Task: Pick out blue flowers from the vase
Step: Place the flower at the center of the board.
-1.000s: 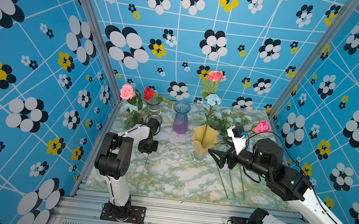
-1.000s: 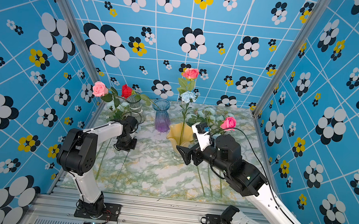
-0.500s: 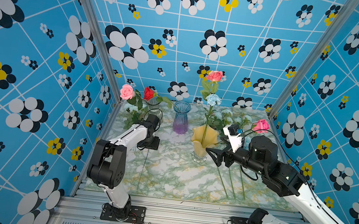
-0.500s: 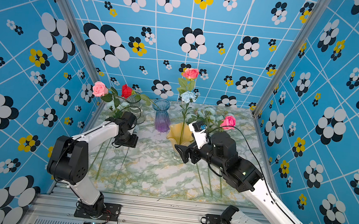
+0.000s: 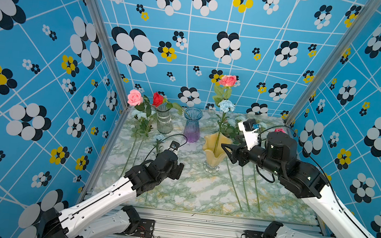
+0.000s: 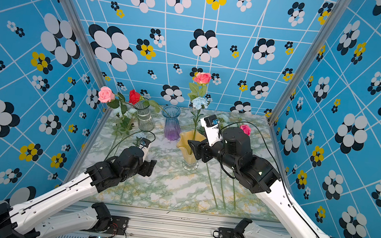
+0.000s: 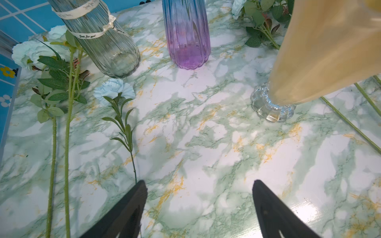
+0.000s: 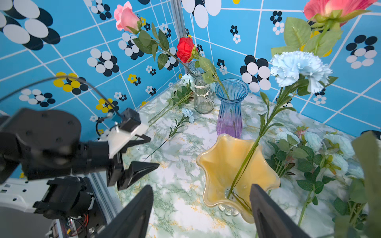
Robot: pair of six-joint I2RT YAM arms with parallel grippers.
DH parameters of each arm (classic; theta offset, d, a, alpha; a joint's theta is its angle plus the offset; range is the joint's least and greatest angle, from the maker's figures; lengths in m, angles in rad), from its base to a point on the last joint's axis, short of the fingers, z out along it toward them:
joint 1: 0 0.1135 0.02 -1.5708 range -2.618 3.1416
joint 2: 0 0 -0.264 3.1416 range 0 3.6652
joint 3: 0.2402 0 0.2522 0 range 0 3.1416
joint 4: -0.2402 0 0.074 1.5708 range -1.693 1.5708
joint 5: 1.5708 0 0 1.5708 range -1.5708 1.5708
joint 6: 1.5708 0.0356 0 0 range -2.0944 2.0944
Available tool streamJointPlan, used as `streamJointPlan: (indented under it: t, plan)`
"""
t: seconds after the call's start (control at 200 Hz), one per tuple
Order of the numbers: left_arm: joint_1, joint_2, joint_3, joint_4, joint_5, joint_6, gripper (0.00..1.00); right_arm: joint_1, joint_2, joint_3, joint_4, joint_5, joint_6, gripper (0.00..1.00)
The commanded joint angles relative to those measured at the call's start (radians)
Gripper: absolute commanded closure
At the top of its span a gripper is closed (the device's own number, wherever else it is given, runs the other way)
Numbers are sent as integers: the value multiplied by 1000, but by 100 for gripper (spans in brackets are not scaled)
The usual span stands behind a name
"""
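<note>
Right wrist view: a blue flower (image 8: 299, 68) is seen standing in the yellow vase (image 8: 226, 156), its stem just ahead of the right tool (image 8: 201, 186), spread wide and empty. Closing on that stem is likely called for next. The left tool (image 7: 198, 181) is held wide, empty.

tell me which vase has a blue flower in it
The yellow wavy-rimmed vase: a blue carnation stands in it; the clear vase and purple vase hold none.

Blue carnation (image 8: 299, 68) upright in yellow vase (image 8: 218, 162), others (image 7: 114, 88) flat
</note>
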Motion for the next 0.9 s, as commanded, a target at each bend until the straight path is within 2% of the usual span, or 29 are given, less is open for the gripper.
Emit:
streamJointPlan:
  t: [0.0,0.09,0.22,0.31,0.485,0.755,0.894]
  plan:
    - [-69,-39,-122,211,-104,-60,17,5,51,72,-31,24,66,32]
    - [-120,-52,-197,330,-130,-59,17,5,115,137,-60,21,108,39]
    - [-125,-29,-298,494,-66,-76,16,5,206,238,-116,49,171,48]
    - [-125,-17,-306,507,-42,-61,16,8,232,269,-159,58,209,53]
    - [-115,-23,-327,526,-11,-42,14,33,176,242,-191,101,274,60]
    - [-103,-67,-364,553,31,-36,14,125,163,289,-389,110,315,60]
    - [-103,-60,-360,555,37,-35,14,160,93,203,-421,192,365,59]
